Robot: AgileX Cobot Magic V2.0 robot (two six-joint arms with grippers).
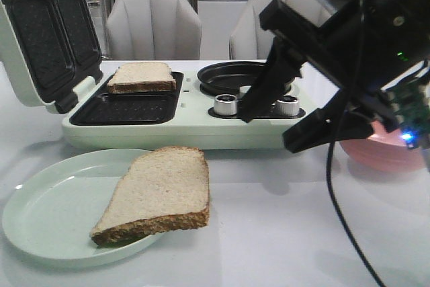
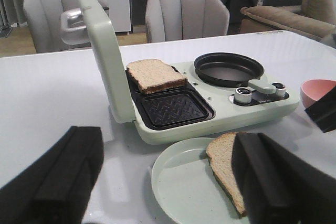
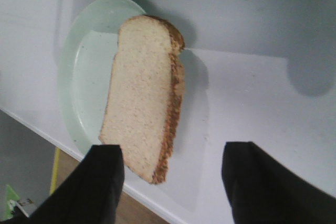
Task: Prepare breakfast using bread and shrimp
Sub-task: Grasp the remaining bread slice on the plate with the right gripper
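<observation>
One slice of bread (image 1: 141,77) lies on the rear grill plate of the open pale green sandwich maker (image 1: 181,132). A second slice of bread (image 1: 158,193) rests on a pale green plate (image 1: 47,213), overhanging its right rim. My right gripper (image 1: 267,131) hangs open above the table, right of that slice and in front of the knobs; in the right wrist view the right gripper (image 3: 173,187) is empty, with the bread (image 3: 144,98) just beyond its fingers. My left gripper (image 2: 163,192) is open and empty, short of the plate (image 2: 184,192). No shrimp shows in any view.
The front grill plate (image 1: 124,109) is bare. A round black pan (image 1: 235,77) sits behind two silver knobs (image 1: 226,104). The maker's lid (image 1: 47,31) stands open at the left. A pink bowl (image 1: 383,149) stands behind my right arm. Two chairs (image 1: 153,25) stand beyond the table.
</observation>
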